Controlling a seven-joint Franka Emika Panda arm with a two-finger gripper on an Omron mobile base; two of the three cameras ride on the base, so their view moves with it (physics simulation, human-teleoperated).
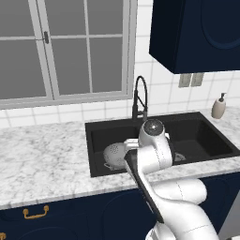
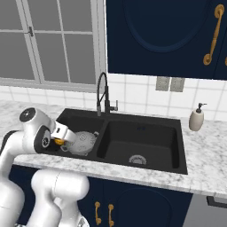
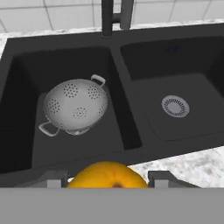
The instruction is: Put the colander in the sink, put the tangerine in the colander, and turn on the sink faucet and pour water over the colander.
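Orange tangerine (image 3: 107,175) in claw (image 3: 107,180)

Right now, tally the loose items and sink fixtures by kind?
Colander: 1, in the left basin
Tangerine: 1, in the gripper
Faucet: 1
Soap dispenser: 1
Drain: 1 visible, right basin
Total: 5

The colander (image 3: 75,106) looks like matte silver-grey perforated metal. The sink (image 3: 183,144) is matte black, its drain (image 3: 175,106) shiny metal. The table (image 1: 42,154) is speckled marble.
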